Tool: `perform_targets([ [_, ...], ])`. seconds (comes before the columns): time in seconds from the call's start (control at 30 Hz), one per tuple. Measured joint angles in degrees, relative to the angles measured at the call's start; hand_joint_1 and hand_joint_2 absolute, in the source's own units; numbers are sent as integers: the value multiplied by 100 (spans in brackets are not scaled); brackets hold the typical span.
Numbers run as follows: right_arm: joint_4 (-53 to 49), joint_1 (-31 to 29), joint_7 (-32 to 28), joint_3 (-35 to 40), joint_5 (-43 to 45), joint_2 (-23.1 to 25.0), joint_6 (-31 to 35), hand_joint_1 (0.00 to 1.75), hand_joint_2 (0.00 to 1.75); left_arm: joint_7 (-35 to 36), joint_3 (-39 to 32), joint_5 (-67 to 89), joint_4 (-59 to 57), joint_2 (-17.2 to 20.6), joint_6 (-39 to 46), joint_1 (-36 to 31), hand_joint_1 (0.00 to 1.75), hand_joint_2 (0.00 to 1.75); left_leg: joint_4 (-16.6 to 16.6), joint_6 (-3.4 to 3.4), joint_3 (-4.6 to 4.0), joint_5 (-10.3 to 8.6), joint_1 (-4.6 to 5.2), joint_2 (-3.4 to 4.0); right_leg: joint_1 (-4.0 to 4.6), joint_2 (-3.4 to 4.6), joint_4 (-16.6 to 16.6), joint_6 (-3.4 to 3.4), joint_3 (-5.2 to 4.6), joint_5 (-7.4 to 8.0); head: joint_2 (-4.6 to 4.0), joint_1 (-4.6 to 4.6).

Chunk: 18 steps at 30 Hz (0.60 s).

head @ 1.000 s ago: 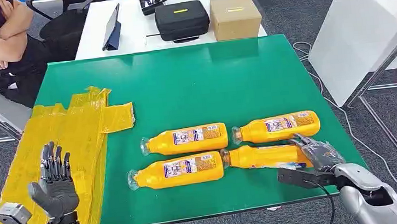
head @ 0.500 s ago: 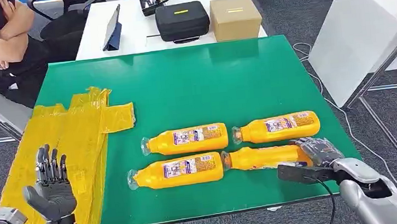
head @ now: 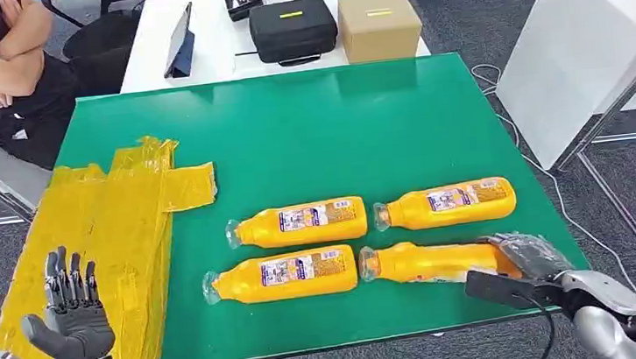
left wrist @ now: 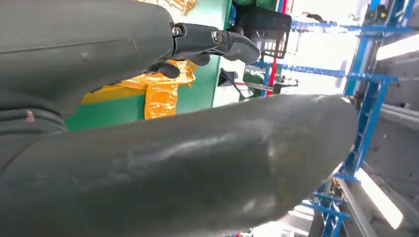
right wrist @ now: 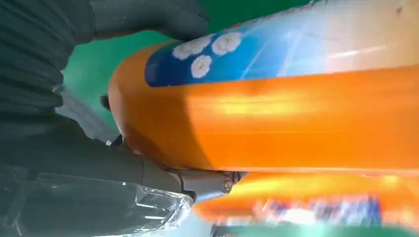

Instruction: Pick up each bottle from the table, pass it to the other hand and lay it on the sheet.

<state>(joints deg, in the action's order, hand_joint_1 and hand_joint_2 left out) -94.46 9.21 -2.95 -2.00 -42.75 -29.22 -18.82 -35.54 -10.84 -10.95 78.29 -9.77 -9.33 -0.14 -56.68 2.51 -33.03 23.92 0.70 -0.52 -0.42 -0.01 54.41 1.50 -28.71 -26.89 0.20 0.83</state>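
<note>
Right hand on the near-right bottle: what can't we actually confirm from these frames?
- Grip: in the head view the right hand covers the base of the near-right bottle; whether its fingers close fully round it is hidden.
- Lift: the right wrist view is too close to the bottle to show whether it is off the green table.
- Label text: blurred there, too small in the head view.
- Left hand: its own thumb blocks most of the left wrist view.

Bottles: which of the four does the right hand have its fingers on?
The front-right bottle, nearest the table's front right corner. The right hand wraps its base end; the other three bottles lie untouched.
</note>
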Motion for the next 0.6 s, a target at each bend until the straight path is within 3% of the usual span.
perform_targets([
  [0.27,-1217,438,-429,-874,567,83,52,175,175,2,-190,-129,77,-28,-125,21,0,0,1,-2,-20,2,-2,-7,0,-7,0,-1,-18,-5,-2,2],
  [0.47,-1553,244,-623,-1373,874,87,46,175,175,46,-267,-214,155,-118,-175,98,0,0,2,-2,-19,2,-2,-1,-1,-2,-1,-1,-20,-4,-2,2],
  [0.5,-1555,224,-641,-1376,859,87,59,175,175,46,-271,-214,168,-129,-177,116,0,175,2,-2,-20,2,-2,-5,-1,-6,-1,-1,-19,-4,-2,7],
  [0.6,-1555,190,-665,-1380,855,92,83,175,175,53,-289,-214,186,-142,-188,134,0,175,2,-1,-22,2,0,-6,-3,-6,-1,0,-18,-4,-2,2],
])
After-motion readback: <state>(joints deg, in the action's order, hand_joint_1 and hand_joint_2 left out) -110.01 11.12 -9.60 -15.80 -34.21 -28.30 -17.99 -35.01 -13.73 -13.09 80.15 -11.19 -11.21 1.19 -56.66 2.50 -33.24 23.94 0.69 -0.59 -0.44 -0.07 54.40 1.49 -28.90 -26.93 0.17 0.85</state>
